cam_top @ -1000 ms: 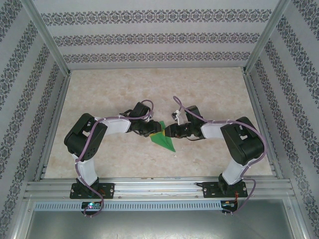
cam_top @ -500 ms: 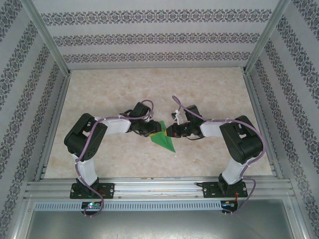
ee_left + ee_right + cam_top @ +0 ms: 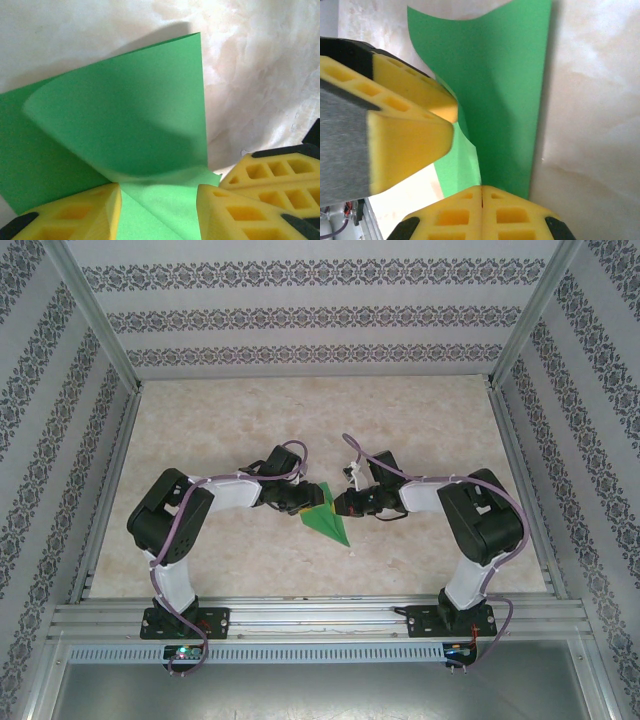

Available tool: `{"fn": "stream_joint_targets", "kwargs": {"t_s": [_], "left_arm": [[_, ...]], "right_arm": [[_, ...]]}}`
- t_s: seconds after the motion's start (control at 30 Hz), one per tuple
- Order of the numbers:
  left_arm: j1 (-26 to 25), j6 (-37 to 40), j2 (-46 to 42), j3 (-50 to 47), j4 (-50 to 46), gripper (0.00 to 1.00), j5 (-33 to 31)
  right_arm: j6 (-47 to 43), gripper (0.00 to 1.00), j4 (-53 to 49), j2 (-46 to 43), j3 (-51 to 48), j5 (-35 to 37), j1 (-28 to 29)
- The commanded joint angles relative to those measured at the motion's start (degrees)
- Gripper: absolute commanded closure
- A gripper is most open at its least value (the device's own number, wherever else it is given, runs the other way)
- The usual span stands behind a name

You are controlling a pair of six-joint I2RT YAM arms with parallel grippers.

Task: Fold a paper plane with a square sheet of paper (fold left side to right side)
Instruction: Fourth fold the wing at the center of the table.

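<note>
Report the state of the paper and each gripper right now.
sheet of paper, partly folded to a pointed shape, one flap lifted and curling over, not pressed flat.
left gripper, open, fingertips apart with the paper between them.
right gripper, shut, pinching the edge of the lifted flap.

Left black-and-white arm (image 3: 175,525), right black-and-white arm (image 3: 480,530): elbows out, wrists converging; left yellow-padded gripper (image 3: 160,200) jaws apart; right yellow-padded gripper (image 3: 481,190) pinching bright green paper sheet (image 3: 505,100).
</note>
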Motion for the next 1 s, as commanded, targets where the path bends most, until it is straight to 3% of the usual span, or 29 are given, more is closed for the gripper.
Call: {"fn": "stream_joint_targets", "kwargs": {"t_s": [0.0, 0.97], "left_arm": [[-0.59, 0.5, -1.27, -1.28, -0.16, 0.55, -0.55], [-0.52, 0.75, -0.38, -1.09, -0.45, 0.54, -0.51]], "right_arm": [[-1.53, 1.0, -1.32, 1.02, 1.17, 1.05, 0.16], [-2.34, 1.0, -2.76, 1.6, 1.58, 4.18, -0.36]]}}
